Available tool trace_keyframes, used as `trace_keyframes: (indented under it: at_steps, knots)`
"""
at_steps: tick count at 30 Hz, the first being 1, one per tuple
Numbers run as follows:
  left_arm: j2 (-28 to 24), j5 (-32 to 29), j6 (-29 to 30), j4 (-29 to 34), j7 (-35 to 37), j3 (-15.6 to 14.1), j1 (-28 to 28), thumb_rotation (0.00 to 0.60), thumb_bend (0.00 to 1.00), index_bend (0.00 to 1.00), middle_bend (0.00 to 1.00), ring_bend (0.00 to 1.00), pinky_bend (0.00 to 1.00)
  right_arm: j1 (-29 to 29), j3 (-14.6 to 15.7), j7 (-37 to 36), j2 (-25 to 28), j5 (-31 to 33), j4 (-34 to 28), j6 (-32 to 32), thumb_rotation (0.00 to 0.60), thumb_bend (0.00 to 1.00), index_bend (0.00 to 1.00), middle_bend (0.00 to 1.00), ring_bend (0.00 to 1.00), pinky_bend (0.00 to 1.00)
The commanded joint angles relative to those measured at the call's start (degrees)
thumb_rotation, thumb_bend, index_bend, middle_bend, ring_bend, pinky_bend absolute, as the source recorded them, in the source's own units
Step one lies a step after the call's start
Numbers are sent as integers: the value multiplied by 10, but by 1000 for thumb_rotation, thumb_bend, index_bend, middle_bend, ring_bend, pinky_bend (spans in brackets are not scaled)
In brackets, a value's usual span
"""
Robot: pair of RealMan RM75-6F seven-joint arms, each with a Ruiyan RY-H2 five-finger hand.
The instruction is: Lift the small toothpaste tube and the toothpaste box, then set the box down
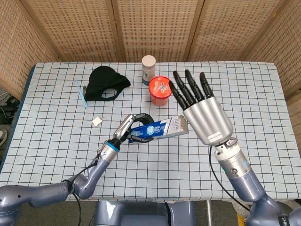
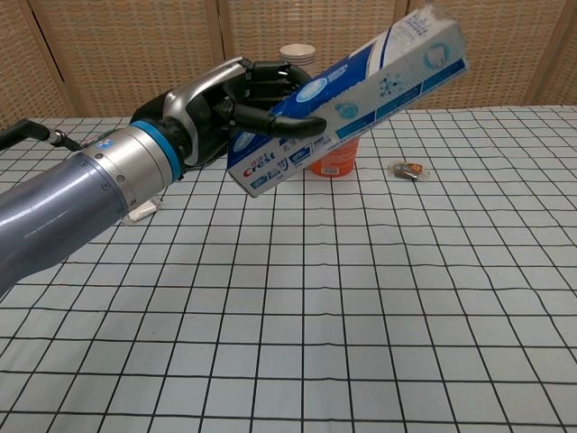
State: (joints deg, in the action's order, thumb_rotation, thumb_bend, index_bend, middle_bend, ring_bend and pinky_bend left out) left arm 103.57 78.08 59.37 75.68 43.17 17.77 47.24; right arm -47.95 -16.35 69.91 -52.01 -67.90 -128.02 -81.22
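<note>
**Op A:** Box (image 1: 159, 129) status? I've got the toothpaste box in my left hand (image 1: 130, 130), fingers wrapped round its near end. It's off the table (image 1: 56, 141), tilted, far end higher, per chest view (image 2: 347, 83).

**Op B:** Confirmed. Chest view shows the left hand (image 2: 236, 104) w/ dark fingers (image 2: 288, 124) curled across the blue face of the box near the brand print. Rt hand?

**Op A:** My right hand (image 1: 203, 111) is up, palm away from head cam, fingers (image 1: 188, 87) straight and spread, gripping nothing. In head view it sits just beside the box's far end; can't tell if it touches. Not visible in chest view.

**Op B:** Small tube?

**Op A:** Can't pick out a toothpaste tube for sure. There's a small object (image 2: 407, 169) lying on the table right of the orange cup (image 1: 160, 90); too small to ID.

**Op B:** Other stuff on the cloth?

**Op A:** White-capped bottle (image 1: 148, 69) just behind the orange cup, black cap (image 1: 105, 83) to the left of it, blue toothbrush (image 1: 80, 92) beside the cap, small white piece (image 1: 97, 121) nearer me. All apart from the box.
</note>
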Motion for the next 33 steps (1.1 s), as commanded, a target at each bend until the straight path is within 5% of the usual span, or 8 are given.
trace_keyframes:
  at_steps: [1, 12, 19, 27, 33]
  knots:
    - [-3, 5, 19, 14, 46, 11, -10, 600, 173, 598, 443, 455, 428, 16, -18, -22, 11, 13, 42, -20, 600, 243, 0, 0, 83, 233]
    - [-30, 20, 62, 50, 141, 36, -31, 600, 174, 592, 443, 455, 428, 46, -41, -71, 11, 120, 141, -31, 600, 232, 3, 7, 130, 232]
    - [-65, 33, 63, 57, 150, 20, -43, 600, 166, 590, 443, 455, 429, 78, -36, -214, 16, 186, 171, 51, 600, 10, 29, 41, 130, 171]
    - [-149, 90, 32, 16, 98, -53, -55, 600, 155, 588, 443, 455, 433, 135, 28, -399, -5, 103, 250, 138, 600, 0, 37, 60, 113, 74]
    - [-187, 123, 27, -35, 48, -106, -69, 600, 177, 588, 443, 455, 434, 177, 84, -494, -59, 3, 339, 138, 600, 0, 36, 57, 104, 55]
